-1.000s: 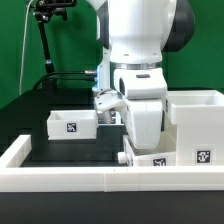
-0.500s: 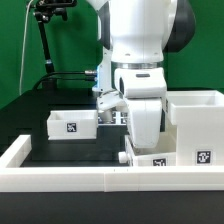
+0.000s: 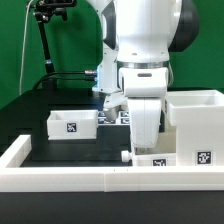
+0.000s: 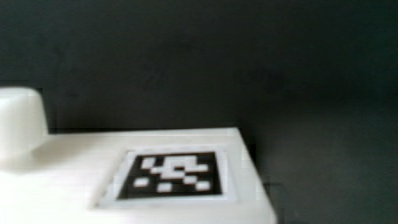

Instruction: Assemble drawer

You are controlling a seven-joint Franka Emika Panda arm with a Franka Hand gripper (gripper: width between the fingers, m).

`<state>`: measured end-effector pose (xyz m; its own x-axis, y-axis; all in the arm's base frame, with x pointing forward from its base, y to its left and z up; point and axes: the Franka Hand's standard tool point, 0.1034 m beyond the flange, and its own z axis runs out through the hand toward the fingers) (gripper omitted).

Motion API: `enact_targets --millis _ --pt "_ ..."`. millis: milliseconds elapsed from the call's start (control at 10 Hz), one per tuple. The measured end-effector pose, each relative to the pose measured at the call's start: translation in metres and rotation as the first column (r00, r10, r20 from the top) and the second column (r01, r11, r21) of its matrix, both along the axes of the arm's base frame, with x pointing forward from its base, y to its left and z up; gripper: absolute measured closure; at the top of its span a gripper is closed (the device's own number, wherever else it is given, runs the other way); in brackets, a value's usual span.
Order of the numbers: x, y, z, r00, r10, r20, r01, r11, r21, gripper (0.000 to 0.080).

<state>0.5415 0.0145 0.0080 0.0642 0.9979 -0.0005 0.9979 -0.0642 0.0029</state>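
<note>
In the exterior view the tall white housing (image 3: 196,122) stands at the right, with a tag low on its front. One small open tray (image 3: 71,123) sits at the left on the dark table. A second tagged tray (image 3: 156,161) lies just behind the front wall, directly under my gripper (image 3: 145,142). The gripper points straight down onto it, and its fingertips are hidden. The wrist view shows a white part's flat face with a tag (image 4: 175,172) and a rounded white knob (image 4: 18,122). No fingers show there.
A low white border wall (image 3: 70,180) runs along the front and left of the work area. The marker board (image 3: 124,117) lies behind the arm. A black stand (image 3: 44,45) rises at the back left before a green backdrop.
The hand has shifted toward the exterior view's right over the near tray. The near tray has slid right, toward the housing. The other tray and housing have not moved.
</note>
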Motion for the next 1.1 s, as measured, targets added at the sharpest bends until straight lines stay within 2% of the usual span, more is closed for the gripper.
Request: enact_targets --millis 300,400,500,600,700,800,900,1000,1100 --pt "0.000 0.000 0.000 1.000 0.004 0.000 -0.004 1.000 0.000 0.0757" --pt "0.000 -0.001 0.000 1.000 0.003 0.000 -0.003 1.000 0.000 0.0715" --pt "0.001 -0.004 0.004 1.000 0.022 0.005 -0.022 1.000 -0.002 0.0715" --pt "0.002 -0.005 0.012 1.000 0.020 0.006 -0.020 1.000 -0.006 0.0495" --pt "0.004 -0.007 0.022 1.000 0.020 0.005 -0.020 1.000 -0.012 0.0342" --pt "0.005 -0.009 0.030 1.000 0.019 -0.001 -0.019 1.000 -0.018 0.0342" --pt "0.007 -0.015 0.043 1.000 0.017 -0.017 -0.017 0.999 -0.029 0.0219" --pt "0.016 -0.020 0.059 1.000 0.019 -0.021 -0.019 0.999 -0.039 0.0166" --pt "0.017 -0.027 0.062 1.000 0.017 -0.017 -0.018 0.999 -0.043 0.0166"
